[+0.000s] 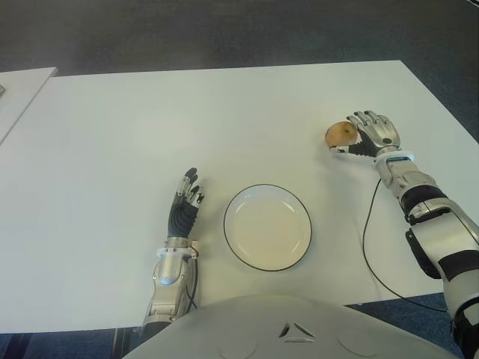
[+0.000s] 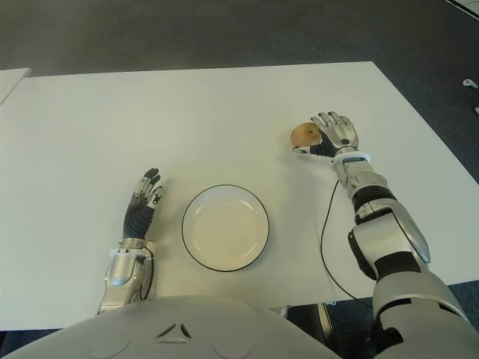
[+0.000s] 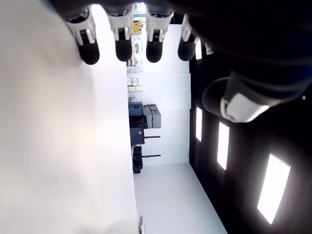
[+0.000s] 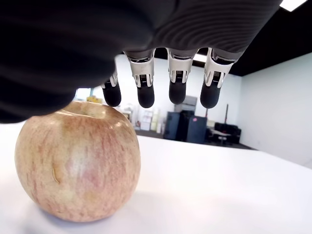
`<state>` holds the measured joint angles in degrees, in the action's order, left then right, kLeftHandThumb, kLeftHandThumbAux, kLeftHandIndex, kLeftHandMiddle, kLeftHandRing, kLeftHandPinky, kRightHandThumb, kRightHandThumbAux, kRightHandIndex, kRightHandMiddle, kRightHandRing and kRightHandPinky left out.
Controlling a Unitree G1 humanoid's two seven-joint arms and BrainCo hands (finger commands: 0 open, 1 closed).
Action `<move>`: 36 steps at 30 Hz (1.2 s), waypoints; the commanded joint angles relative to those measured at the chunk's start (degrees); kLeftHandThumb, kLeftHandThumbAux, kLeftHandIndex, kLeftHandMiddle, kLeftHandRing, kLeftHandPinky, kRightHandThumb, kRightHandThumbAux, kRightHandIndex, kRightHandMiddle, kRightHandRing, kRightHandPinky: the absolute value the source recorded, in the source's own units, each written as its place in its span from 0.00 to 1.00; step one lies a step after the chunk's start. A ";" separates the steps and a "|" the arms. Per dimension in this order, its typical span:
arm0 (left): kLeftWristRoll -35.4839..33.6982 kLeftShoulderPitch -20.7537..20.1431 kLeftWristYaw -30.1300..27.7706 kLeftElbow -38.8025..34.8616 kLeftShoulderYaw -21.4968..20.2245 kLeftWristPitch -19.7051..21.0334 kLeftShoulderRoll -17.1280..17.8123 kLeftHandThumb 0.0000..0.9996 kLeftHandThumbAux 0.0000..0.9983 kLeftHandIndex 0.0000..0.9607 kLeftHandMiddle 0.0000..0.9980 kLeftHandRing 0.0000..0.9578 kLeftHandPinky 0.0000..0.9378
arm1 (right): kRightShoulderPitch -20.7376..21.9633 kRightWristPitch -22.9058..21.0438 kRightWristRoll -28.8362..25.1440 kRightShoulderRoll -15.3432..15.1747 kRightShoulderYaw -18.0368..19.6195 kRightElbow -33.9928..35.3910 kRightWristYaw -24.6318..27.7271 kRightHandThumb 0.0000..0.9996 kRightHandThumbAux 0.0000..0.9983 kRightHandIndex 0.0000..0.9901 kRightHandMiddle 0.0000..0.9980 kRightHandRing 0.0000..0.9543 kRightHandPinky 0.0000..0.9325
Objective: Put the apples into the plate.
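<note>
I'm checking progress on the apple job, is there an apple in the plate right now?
No, the plate holds nothing, and the one apple in view sits on the table by the open right hand.

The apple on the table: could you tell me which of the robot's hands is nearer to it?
Right. The right hand is right beside the apple, fingers open, not gripping. The left hand shows far off, left of the plate.

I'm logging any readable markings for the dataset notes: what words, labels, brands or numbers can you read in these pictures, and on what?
None can be read.
The apple, the plate, the table and both hands (right hand, left hand) show no lettering.
The robot's chest bears only a triangular emblem, no text.
Background shelf items in the left wrist view are too small to read.
</note>
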<state>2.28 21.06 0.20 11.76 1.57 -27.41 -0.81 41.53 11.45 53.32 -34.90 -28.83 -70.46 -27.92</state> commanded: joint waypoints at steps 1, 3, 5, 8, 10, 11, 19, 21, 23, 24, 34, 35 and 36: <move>0.72 3.12 0.29 5.34 -0.64 4.02 1.10 0.07 0.48 0.03 0.02 0.00 0.00 | 0.86 0.16 -1.54 0.03 -0.55 -1.49 1.31 0.31 0.21 0.00 0.00 0.00 0.00; 0.85 3.30 0.20 4.93 -0.62 4.20 1.19 0.07 0.48 0.02 0.01 0.00 0.00 | 0.84 0.18 -2.03 0.17 -0.58 -1.72 1.41 0.31 0.22 0.00 0.00 0.00 0.00; 0.89 3.31 0.16 4.81 -0.62 4.34 1.17 0.07 0.48 0.02 0.01 0.00 0.00 | 0.87 0.21 -2.32 0.26 -0.69 -1.87 1.44 0.31 0.23 0.00 0.00 0.00 0.00; 0.84 3.07 0.26 4.89 -0.70 4.64 1.01 0.07 0.48 0.02 0.01 0.00 0.00 | 0.97 0.23 -2.74 0.60 -0.92 -2.03 1.63 0.31 0.24 0.00 0.00 0.00 0.00; 0.88 3.03 0.43 4.92 -0.79 4.79 0.92 0.07 0.48 0.02 0.01 0.00 0.00 | 1.01 0.34 -3.12 0.77 -0.91 -2.06 1.74 0.31 0.25 0.00 0.00 0.00 0.00; 0.88 3.03 0.49 4.93 -0.83 4.83 0.88 0.07 0.48 0.02 0.02 0.00 0.00 | 1.02 0.37 -3.26 0.83 -0.91 -2.06 1.77 0.31 0.26 0.00 0.00 0.00 0.00; 0.55 2.01 0.75 6.42 -1.34 4.74 0.54 0.07 0.49 0.03 0.02 0.00 0.00 | 1.90 0.28 -4.26 1.88 -1.22 -2.73 2.34 0.31 0.29 0.00 0.00 0.00 0.00; 0.47 1.83 0.74 6.76 -1.47 4.59 0.48 0.07 0.50 0.03 0.02 0.00 0.00 | 2.11 0.08 -4.38 2.21 -1.34 -2.95 2.40 0.31 0.30 0.00 0.00 0.00 0.00; 0.23 1.90 0.51 6.84 -1.63 4.33 0.54 0.07 0.52 0.03 0.02 0.00 0.00 | 2.37 -0.23 -4.55 2.70 -1.44 -3.28 2.62 0.30 0.30 0.00 0.00 0.00 0.00; 0.14 1.84 0.47 6.86 -1.66 4.28 0.51 0.07 0.52 0.03 0.02 0.00 0.00 | 2.51 -0.30 -4.65 2.84 -1.48 -3.43 2.73 0.30 0.30 0.00 0.00 0.00 0.00; 0.73 1.74 1.02 6.56 -1.44 3.94 0.28 0.08 0.52 0.02 0.02 0.00 0.00 | 3.82 -0.69 -4.93 4.27 -2.12 -4.45 3.85 0.30 0.31 0.00 0.00 0.00 0.00; 0.80 1.72 1.09 6.57 -1.42 3.96 0.24 0.08 0.51 0.02 0.02 0.00 0.00 | 3.95 -0.78 -4.92 4.47 -2.19 -4.54 3.97 0.30 0.31 0.00 0.00 0.00 0.00; 0.80 1.70 1.15 6.61 -1.43 3.92 0.19 0.08 0.51 0.02 0.02 0.00 0.00 | 4.05 -0.88 -4.97 4.72 -2.20 -4.60 4.06 0.30 0.31 0.00 0.00 0.00 0.00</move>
<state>2.57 20.02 0.46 12.58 0.57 -27.45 -0.74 44.78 10.99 49.10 -31.65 -30.58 -74.47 -24.75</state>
